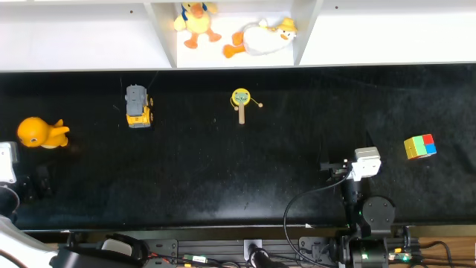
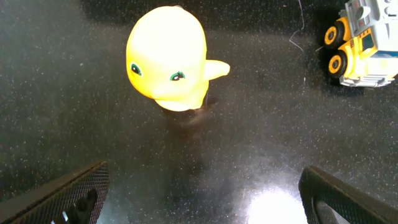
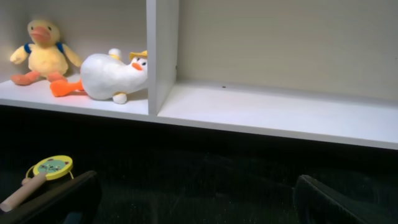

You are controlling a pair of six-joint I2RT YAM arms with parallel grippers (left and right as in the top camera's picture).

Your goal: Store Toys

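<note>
Left hand (image 2: 202, 190) wide open, empty; yellow duck (image 2: 166, 59) sits on the bench (image 2: 267, 137) straight ahead of it, close, centred on the gap, facing it; right hand (image 3: 196, 199), also open and empty, is far off, so left's nearer.

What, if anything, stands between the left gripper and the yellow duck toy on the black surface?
Nothing visible. Bare black surface lies between the open left gripper and the yellow duck toy; the toy truck sits off to one side, apart from the duck.
</note>
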